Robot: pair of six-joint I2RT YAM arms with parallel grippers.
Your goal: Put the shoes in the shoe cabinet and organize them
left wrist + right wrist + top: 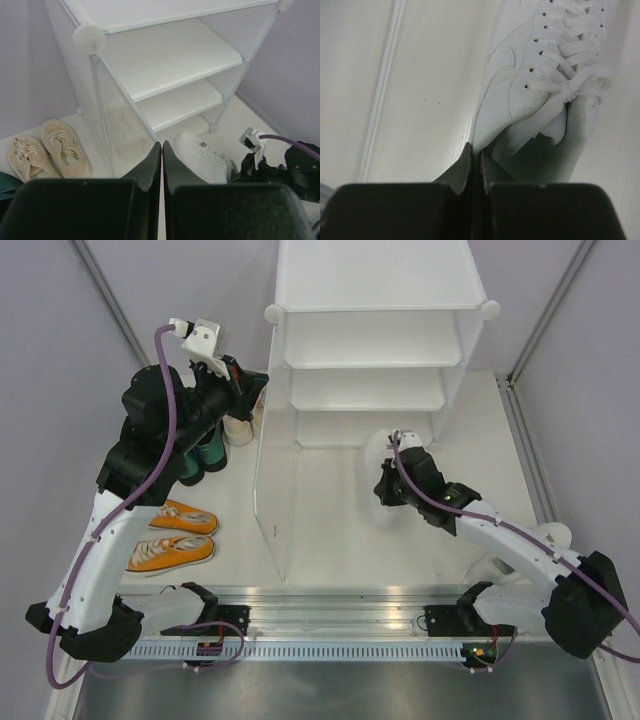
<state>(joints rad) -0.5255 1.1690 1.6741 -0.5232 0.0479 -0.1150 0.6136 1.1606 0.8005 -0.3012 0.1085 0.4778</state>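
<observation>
Green heels [212, 453] mostly behind left arm [150, 430]; white sneaker [520, 75] toe cropped.

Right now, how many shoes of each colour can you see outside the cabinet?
Orange sneakers: 2
Cream sneakers: 2
Dark green heels: 2, partly hidden by the left arm
White sneakers: 1 sure; a white shape under the right arm may be a second
Total: 7 sure
</observation>
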